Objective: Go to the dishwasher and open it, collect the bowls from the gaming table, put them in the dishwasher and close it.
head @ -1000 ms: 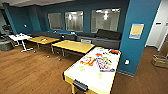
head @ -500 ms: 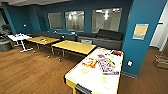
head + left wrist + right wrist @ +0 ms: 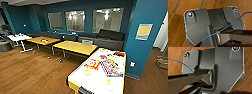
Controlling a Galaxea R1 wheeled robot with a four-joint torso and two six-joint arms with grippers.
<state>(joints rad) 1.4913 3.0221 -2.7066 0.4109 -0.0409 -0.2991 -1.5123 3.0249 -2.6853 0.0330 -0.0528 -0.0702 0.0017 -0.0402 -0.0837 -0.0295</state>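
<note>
**Inspector:** Where does the gaming table [image 3: 100,75] stand?

**Assistant:** Close ahead, right of centre in the head view, its long side running away toward the teal wall [image 3: 140,50]. Colourful board-game boxes [image 3: 110,66] lie on its white top. Two small pale objects [image 3: 87,72] near its close end may be bowls; too blurred to confirm.

**Inspector:** Handling?

**Assistant:** If bowls, I judge them light, rigid and smooth, best taken at the rim. The top looks slick, so they may slide.

**Inspector:** Fingers?

**Assistant:** Cannot tell, either arm.

**Inspector:** Floor and room?

**Assistant:** Wooden plank floor [image 3: 32,72], level. Yellow tables [image 3: 75,47] stand left, with a dark bench [image 3: 105,40] under interior windows [image 3: 75,21].
</note>
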